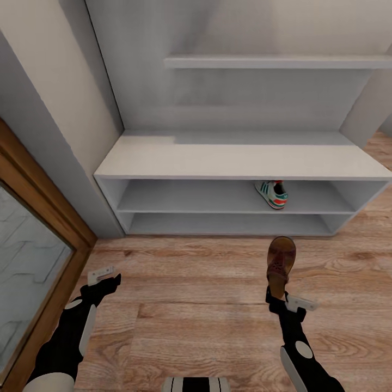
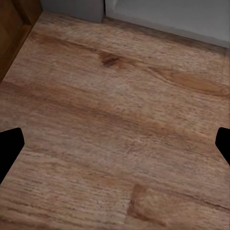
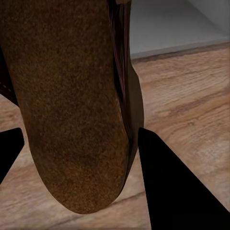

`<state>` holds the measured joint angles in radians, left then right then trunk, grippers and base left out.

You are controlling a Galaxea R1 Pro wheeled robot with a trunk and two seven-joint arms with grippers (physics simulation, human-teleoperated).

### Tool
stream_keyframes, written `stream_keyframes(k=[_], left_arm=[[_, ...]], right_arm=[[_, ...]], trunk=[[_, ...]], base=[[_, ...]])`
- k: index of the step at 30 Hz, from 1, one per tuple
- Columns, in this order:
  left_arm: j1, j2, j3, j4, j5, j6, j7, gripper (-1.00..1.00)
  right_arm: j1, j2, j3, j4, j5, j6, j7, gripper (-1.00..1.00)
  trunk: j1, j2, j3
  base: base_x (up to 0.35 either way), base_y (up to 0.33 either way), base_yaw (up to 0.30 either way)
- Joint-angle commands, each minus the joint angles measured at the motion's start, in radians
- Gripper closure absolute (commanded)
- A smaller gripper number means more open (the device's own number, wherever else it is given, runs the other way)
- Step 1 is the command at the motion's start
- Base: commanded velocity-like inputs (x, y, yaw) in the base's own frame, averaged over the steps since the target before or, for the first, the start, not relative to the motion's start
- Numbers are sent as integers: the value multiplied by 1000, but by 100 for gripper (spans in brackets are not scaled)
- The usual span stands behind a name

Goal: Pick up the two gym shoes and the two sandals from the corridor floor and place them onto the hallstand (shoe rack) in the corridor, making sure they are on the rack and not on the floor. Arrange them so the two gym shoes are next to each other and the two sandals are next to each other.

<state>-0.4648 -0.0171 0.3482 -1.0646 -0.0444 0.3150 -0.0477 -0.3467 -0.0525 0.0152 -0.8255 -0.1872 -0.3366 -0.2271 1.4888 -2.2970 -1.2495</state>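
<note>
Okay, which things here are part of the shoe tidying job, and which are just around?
Part of the job:
sandal, held in the right pincer
gym shoe on the shoe rack shelf
wood floor
left pincer, open

Just around:
wall shelf
glass door

No readable text, labels, brands or numbers anywhere; shoe markings too small to tell.

L claw (image 1: 103, 276) agape; R claw (image 1: 283, 298) clamped.
</note>
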Motion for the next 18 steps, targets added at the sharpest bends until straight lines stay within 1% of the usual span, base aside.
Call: stream_keyframes(k=[1, 6, 10, 11, 12, 13, 14, 15, 17, 18], left_arm=[[0, 0, 0, 0, 0, 0, 0, -100], [0, -1, 1, -1, -4, -2, 3, -100], [0, -1, 1, -4, 1, 3, 0, -100], [0, -1, 2, -13, 2, 7, 0, -100], [1, -1, 6, -58, 2, 25, -1, -100], [24, 0, 8, -164, 3, 77, -3, -100], [59, 0, 5, -238, 3, 106, -17, -100], [89, 0, 5, -290, 4, 118, -43, -100], [148, -1, 9, -380, 7, 132, -129, -100], [160, -1, 9, -396, 8, 135, -152, -100]], right_arm=[[0, 0, 0, 0, -3, -1, 2, 100], [0, 21, 0, 2, -3, -1, 2, 100], [0, 24, 1, 1, -2, -1, 1, 100], [0, 25, 1, -1, -1, -1, 0, 100], [0, 25, 5, -3, -1, 0, 0, 100], [0, 25, 43, -4, 1, 0, 0, 100], [0, 24, 95, -4, 1, 1, 0, 100], [0, 24, 140, -4, 1, 1, 0, 100], [0, 23, 228, -4, 1, 1, -2, 100], [0, 23, 246, -4, 0, 1, -2, 100]], trunk=[[0, 0, 0], [0, 0, 0], [0, 0, 0], [0, 0, 0], [0, 0, 0], [0, 0, 0], [0, 0, 0], [0, 0, 0], [0, 0, 0], [0, 0, 0]], base=[[-5, 5, 0], [0, 0, 0], [0, 0, 0], [0, 0, 0], [0, 0, 0], [0, 0, 0], [0, 0, 0], [0, 0, 0], [0, 0, 0], [0, 0, 0]])
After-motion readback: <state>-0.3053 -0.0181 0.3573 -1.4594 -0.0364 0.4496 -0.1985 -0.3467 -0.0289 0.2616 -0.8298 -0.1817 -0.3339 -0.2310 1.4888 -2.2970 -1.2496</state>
